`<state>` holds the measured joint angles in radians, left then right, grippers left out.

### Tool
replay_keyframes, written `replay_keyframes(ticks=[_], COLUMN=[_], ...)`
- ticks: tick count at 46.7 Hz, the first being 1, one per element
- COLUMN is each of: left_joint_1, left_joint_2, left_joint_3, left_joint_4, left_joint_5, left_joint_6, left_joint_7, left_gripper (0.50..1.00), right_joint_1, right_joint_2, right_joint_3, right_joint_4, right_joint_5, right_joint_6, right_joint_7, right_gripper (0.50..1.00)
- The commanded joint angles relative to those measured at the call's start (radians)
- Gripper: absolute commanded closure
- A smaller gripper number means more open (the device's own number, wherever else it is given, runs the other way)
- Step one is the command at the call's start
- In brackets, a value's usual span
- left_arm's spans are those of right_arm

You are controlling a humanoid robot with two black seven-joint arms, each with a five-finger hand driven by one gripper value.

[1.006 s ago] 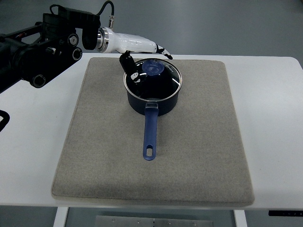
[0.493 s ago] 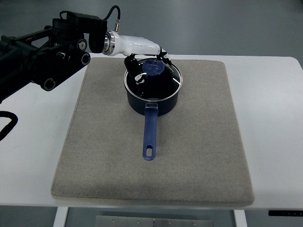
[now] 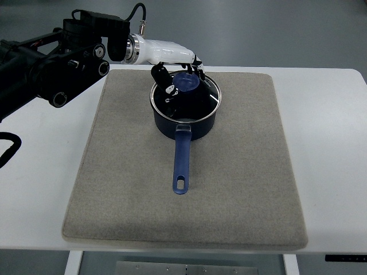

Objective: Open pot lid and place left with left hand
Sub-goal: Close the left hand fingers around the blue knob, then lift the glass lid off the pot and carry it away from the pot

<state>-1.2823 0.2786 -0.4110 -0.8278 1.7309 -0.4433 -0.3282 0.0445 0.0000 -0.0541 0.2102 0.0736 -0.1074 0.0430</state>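
A dark blue saucepan (image 3: 185, 120) with a long blue handle (image 3: 182, 163) stands on the grey mat (image 3: 241, 172), handle pointing toward me. Its glass lid (image 3: 200, 97) with a blue knob (image 3: 186, 83) still sits on the pot. My left hand (image 3: 179, 77), white with black fingers, reaches in from the upper left and hovers over the lid's far side. Its fingers curl down around the knob, touching or nearly touching it; a firm grasp cannot be made out. The right arm does not show.
The mat lies on a white table (image 3: 327, 149). My left arm's black links (image 3: 51, 63) stretch over the table's upper left corner. Bare mat lies to the left of the pot (image 3: 123, 137) and in front of it.
My left hand has stayed over the lid and its fingers have come down around the knob. The pot and lid have not moved.
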Motion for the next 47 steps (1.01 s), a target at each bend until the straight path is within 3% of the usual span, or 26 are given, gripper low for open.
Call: replay_keyframes(ticks=[1,17,47], left_joint_1=[-0.002,-0.006,-0.014], left_joint_2=[0.002,0.008,0.017], left_joint_3=[0.0,0.0,-0.014], left_joint_4=[-0.001,-0.001,-0.002], left_joint_5=[0.002,0.006,-0.01], left_joint_6=[0.0,0.0,0.0], left_joint_7=[0.0,0.0,-0.002], left_gripper=[0.799,0.999,1.0], right_joint_1=[0.0,0.0,0.0], right_joint_2=[0.0,0.0,0.0], right_joint_3=[0.0,0.0,0.0], right_joint_4=[0.0,0.0,0.0], right_joint_5=[0.0,0.0,0.0], right_joint_6=[0.0,0.0,0.0], right_joint_7=[-0.002,0.0,0.0], right_gripper=[0.585,0.585,0.585])
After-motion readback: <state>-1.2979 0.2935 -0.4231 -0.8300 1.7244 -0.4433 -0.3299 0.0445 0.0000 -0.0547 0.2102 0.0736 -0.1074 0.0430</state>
